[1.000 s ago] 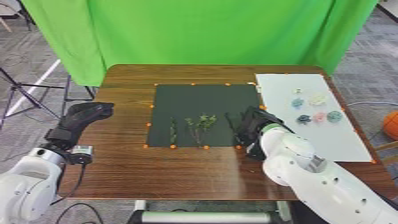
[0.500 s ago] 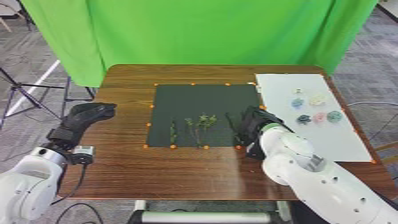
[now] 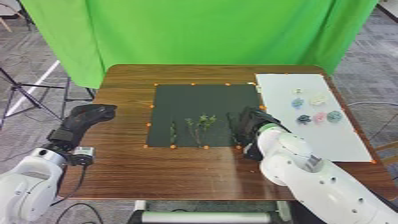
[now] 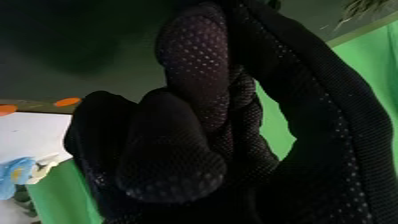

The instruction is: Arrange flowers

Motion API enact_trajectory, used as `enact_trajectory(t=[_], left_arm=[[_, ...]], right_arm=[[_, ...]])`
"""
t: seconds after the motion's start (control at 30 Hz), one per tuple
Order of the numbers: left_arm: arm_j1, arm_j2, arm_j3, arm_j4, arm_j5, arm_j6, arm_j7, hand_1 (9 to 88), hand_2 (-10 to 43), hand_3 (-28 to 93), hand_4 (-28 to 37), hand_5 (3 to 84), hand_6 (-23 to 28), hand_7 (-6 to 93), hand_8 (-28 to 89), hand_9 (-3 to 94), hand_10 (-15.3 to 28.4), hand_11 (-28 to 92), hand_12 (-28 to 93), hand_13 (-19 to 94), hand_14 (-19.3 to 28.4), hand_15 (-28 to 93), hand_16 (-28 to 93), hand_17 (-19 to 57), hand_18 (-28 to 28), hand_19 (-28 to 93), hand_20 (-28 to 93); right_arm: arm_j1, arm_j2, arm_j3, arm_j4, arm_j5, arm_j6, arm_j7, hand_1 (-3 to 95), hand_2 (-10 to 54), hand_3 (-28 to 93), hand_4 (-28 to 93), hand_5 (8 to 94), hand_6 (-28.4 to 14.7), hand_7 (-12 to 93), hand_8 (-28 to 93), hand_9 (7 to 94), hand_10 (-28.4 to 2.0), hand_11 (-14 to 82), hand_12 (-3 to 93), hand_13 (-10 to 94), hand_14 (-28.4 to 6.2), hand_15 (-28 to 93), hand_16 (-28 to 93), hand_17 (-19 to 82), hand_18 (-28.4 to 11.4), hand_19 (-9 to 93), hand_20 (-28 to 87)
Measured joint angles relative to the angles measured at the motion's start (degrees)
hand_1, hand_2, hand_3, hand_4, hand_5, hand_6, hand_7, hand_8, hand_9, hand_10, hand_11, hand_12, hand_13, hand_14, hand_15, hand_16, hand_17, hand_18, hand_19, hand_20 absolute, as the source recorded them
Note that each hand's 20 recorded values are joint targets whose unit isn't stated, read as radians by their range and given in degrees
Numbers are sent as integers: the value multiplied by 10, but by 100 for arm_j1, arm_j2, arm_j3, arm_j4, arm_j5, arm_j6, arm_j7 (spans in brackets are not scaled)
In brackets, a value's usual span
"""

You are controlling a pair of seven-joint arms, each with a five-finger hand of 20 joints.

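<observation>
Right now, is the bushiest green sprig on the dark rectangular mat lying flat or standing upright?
Lying flat. The head view shows the bushiest sprig stretched along the mat, leaves and thin stems both resting on it.

Bright green curtain [image 3: 213, 35] at 12 o'clock backs a brown wood-grained table [image 3: 124, 165]; pink [image 3: 320, 118] and blue flowers [image 3: 297, 102] color a white sheet [image 3: 298, 82] at 3 o'clock; pale dots speckle the black right hand [image 3: 257, 122].

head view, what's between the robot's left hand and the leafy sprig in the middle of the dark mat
In the head view: bare brown table, then the dark mat's left edge and a thin green stem.
</observation>
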State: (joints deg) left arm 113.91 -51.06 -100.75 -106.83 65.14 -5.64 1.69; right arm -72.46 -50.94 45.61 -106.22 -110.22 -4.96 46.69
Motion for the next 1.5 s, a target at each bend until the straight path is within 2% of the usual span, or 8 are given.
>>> enact_trajectory(t=[0.3,0.73,1.2,1.27,1.3,1.37,1.43,1.5], left_arm=[[-16,0,1,4,0,-12,0,304,-41,611,-161,471,60,156,-66,440,146,223,128,349,177,200,-15,41,125,131,140],[-12,-11,-13,3,1,-20,0,303,-41,610,-159,471,61,156,-67,440,147,222,128,348,178,200,-14,40,125,132,140],[-7,-18,-13,-2,1,-19,2,303,-42,611,-161,471,61,156,-67,440,146,223,128,349,178,200,-14,40,125,130,140],[-7,-19,-13,-2,1,-18,3,303,-41,610,-161,471,61,156,-67,440,146,223,128,349,178,200,-14,40,125,129,139],[-7,-19,-13,-2,1,-18,4,303,-41,610,-161,471,60,156,-66,441,146,223,128,349,178,200,-14,40,125,129,139],[-6,-21,-13,-2,1,-18,4,304,-41,609,-161,471,60,157,-67,441,146,223,128,349,178,200,-14,40,125,129,140],[-3,-24,-16,-3,1,-17,4,303,-42,611,-160,471,60,157,-67,441,145,224,129,350,178,200,-15,41,125,129,139],[5,-30,-29,-5,1,-17,5,304,-42,611,-160,471,60,157,-67,441,145,224,128,349,178,201,-14,40,125,129,140]], right_arm=[[14,18,43,-61,18,-231,-21,489,-95,513,131,692,-35,334,240,870,-121,449,260,935,-15,592,342,623,-155,932,640],[112,137,-135,-141,-202,-389,-111,420,-95,537,91,695,-45,303,239,860,-123,441,258,925,-18,582,348,610,-159,932,629],[310,617,-32,-327,-84,-1025,-299,400,-95,560,71,697,-52,295,220,859,-134,420,252,920,-26,566,347,597,-163,932,612],[261,746,133,-424,-45,-1054,-356,383,-95,579,48,686,-54,288,164,845,-144,384,253,904,-38,528,348,569,-168,921,560],[203,821,266,-507,-43,-1040,-398,372,-95,589,33,681,-56,293,77,835,-149,366,254,893,-46,509,352,552,-172,912,533],[21,991,603,-709,-77,-906,-519,355,-95,597,-23,648,-63,239,-21,769,-169,266,247,799,-108,411,337,428,-204,779,500],[-236,1190,999,-904,-175,-538,-703,322,-95,592,-74,606,-62,181,-28,706,-182,199,243,703,-147,323,329,335,-229,647,499],[-533,1402,1411,-1022,-323,6,-915,305,-95,584,-106,573,-60,141,-26,653,-191,152,243,646,-168,293,325,288,-237,585,491]])
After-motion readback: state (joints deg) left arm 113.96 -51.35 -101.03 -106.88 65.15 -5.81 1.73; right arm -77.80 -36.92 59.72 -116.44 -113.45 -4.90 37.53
